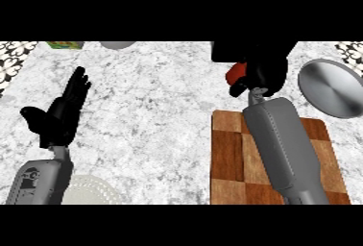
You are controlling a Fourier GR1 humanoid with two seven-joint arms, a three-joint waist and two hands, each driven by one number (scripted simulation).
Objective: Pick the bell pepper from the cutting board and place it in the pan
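Note:
A red bell pepper (235, 73) shows only as a small patch, held above the marble counter beyond the far edge of the wooden cutting board (230, 158). My right hand (264, 72) is curled round it and hides most of it. The grey round pan (332, 88) lies to the right of that hand, apart from it, with nothing visible inside. My left hand (60, 113) rests open at the left, fingers pointing up, away from the board and pan.
A dark object (227, 50) sits at the counter's far edge behind my right hand. A green box (65, 45) and a pale round thing (117, 44) lie at the far left edge. A white textured plate (90, 191) shows near my left forearm.

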